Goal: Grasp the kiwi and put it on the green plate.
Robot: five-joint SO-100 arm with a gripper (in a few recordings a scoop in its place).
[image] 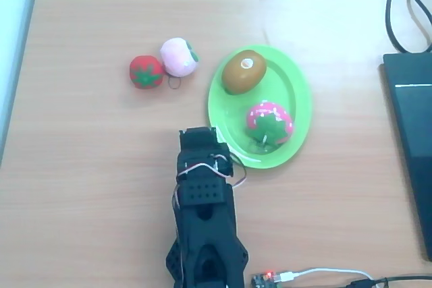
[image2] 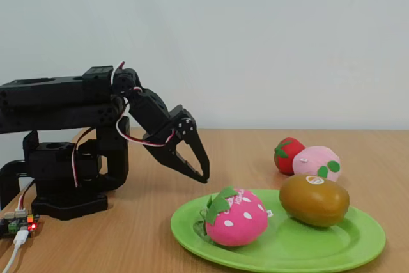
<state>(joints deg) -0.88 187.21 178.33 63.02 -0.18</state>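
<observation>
While resting on green plate [image2: 358,244] beside pink strawberry [image2: 235,217], kiwi [image2: 314,199] untouched. Tool [image2: 202,176] empty, hanging above desk [image2: 147,234] just left of plate; fingertips together, clenched. Tomato [image: 146,72], peach [image: 179,56] side by side on desk.

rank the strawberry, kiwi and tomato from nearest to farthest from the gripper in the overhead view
1. Strawberry, on the green plate, right of the gripper.
2. Kiwi, on the plate's far end.
3. Tomato, on the table, up-left; close to the kiwi's distance.
</observation>
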